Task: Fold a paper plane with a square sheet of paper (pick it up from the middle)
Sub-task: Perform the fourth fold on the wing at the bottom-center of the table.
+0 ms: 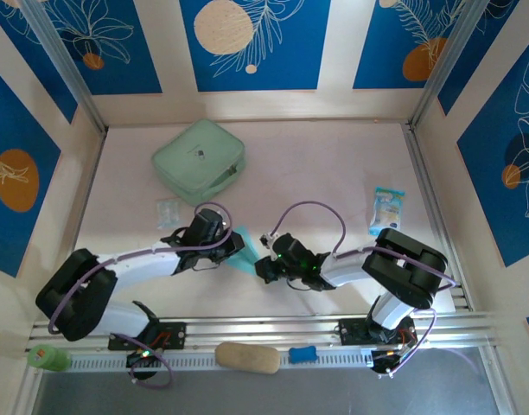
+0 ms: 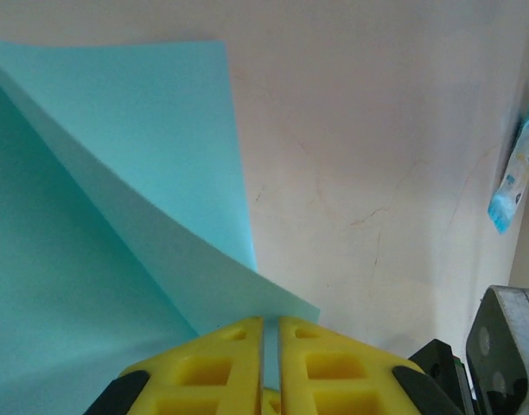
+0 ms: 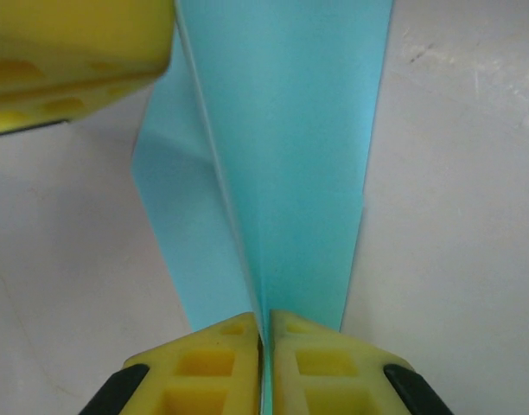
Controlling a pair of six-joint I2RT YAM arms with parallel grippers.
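Square sheet of paper (image 3: 282, 156) plain; packet (image 1: 386, 210) print unreadable

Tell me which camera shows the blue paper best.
Right wrist: the paper shows its crease and both long edges, running up from the right pincer. Left wrist shows a broad curled flap, cropped; the top camera, just a sliver.

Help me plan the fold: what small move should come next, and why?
Likely the left tool should push the raised layer over and down, laying it flat. It is nearly shut over the cyan sheet, whose upper layer bows up in a loose curve, while the right tool clamps the sheet's ridge as an anchor.
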